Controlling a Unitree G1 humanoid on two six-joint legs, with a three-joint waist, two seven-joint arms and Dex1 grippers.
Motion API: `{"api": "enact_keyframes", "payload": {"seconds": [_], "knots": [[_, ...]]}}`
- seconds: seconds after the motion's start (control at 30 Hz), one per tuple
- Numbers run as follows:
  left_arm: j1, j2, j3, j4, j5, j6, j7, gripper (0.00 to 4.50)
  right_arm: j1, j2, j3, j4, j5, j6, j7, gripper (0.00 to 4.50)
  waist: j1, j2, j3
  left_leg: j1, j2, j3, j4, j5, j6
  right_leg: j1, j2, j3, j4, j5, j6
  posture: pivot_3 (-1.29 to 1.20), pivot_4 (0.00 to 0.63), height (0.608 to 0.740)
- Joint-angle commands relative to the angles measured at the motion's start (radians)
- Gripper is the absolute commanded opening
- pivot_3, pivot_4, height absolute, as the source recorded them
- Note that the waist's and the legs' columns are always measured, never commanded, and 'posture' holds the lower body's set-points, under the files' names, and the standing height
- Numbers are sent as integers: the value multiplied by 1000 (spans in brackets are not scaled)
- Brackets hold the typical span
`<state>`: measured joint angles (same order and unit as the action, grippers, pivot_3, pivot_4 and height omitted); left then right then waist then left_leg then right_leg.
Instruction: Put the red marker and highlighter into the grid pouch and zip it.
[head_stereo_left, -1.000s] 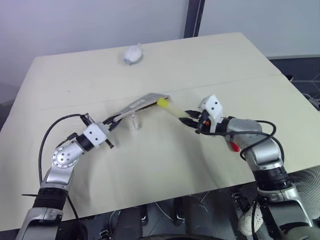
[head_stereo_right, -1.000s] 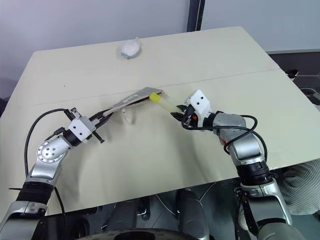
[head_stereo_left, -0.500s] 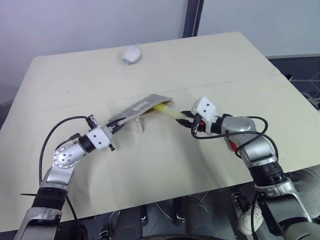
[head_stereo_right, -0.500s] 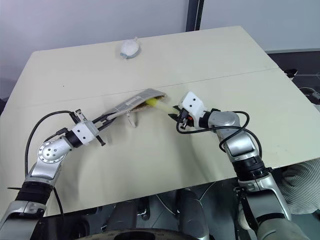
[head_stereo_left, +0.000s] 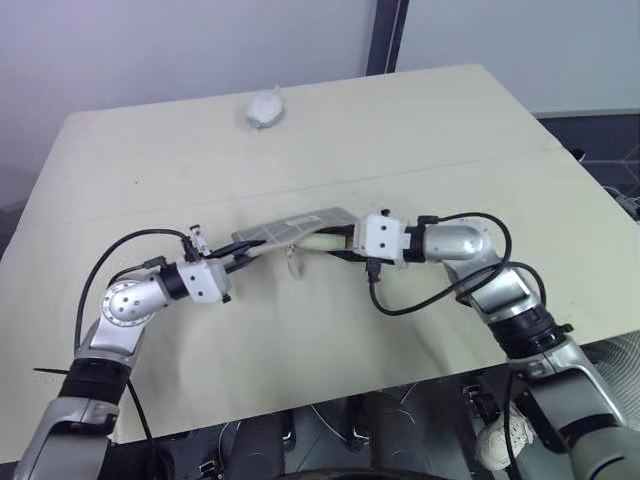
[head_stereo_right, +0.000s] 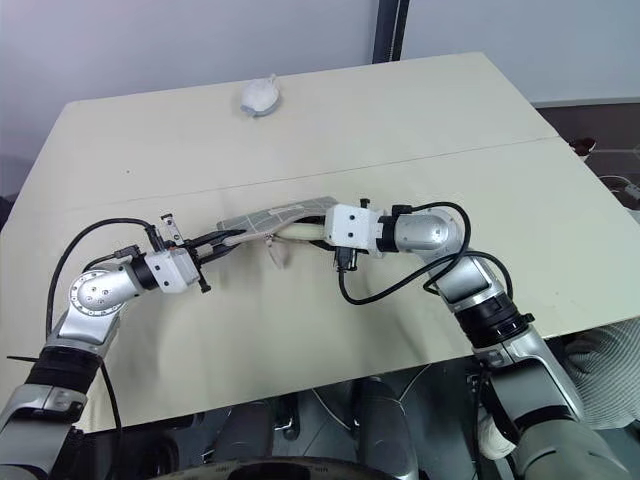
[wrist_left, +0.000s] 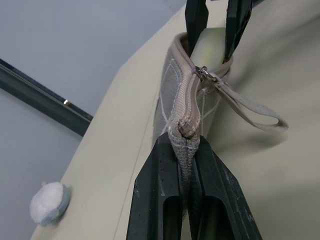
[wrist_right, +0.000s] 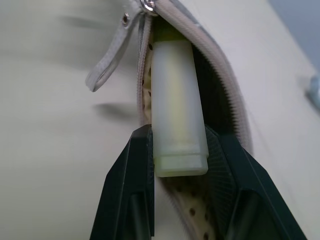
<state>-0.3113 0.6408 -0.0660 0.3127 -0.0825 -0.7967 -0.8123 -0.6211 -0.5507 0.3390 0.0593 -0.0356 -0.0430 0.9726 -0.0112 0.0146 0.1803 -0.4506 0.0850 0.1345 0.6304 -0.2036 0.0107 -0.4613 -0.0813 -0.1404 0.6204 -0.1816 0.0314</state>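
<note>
The grid pouch (head_stereo_right: 275, 218) is held up off the beige table (head_stereo_right: 420, 110), near its middle, stretched between the two arms. The left gripper (wrist_left: 189, 150) has its two black fingers pressed tight together on the closed end of the pouch's beige zipper edge, pinching the fabric seam between them. From that end the zipper runs away to its metal slider, where a beige pull loop (wrist_left: 252, 107) dangles down from the pouch toward the table. At the pouch's other, open end is the right gripper (wrist_right: 177, 145), its fingers partly apart and clamped on the butt of the highlighter (wrist_right: 176, 105). The pale-yellow stick points cap-first into the pouch's mouth; the brighter cap is already inside the opening, and most of the body lies between the parted zipper teeth, over a spotted beige lining. The pouch mouth gapes around it. Well beyond the pouch, near the table's far edge, sits a small white and grey rounded thing (head_stereo_right: 260, 96); I cannot tell what it is.
</note>
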Motion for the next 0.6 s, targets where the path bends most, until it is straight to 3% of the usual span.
{"api": "enact_keyframes", "payload": {"seconds": [0.03,0.13,0.37,0.47,0.6], "knots": [[-11,0,1,-19,-55,-6,-24,0,-14,12,29,2,-33,-125,11,850,1,0,0,0,0,0,0,0,0,0,0,0,0,0,0,0,150,740],[-13,-5,9,-22,-63,1,-33,0,-7,24,15,12,-21,-109,14,850,1,0,0,0,0,0,0,0,0,0,0,0,0,0,0,0,150,740],[-3,-15,25,-22,-64,29,-20,0,62,-14,-96,-96,135,80,53,4331,3,0,0,0,0,0,1,1,1,1,0,0,2,0,0,0,150,740],[6,-19,26,-26,-61,38,-14,0,151,-60,-147,-247,262,256,91,4427,8,-1,0,0,0,-1,2,1,1,1,-1,0,2,0,0,0,150,740],[15,-22,29,-30,-55,41,-7,0,262,-38,-279,-441,481,487,0,4427,12,-1,0,1,0,-3,1,0,-1,1,0,0,2,0,0,0,150,740]]}}
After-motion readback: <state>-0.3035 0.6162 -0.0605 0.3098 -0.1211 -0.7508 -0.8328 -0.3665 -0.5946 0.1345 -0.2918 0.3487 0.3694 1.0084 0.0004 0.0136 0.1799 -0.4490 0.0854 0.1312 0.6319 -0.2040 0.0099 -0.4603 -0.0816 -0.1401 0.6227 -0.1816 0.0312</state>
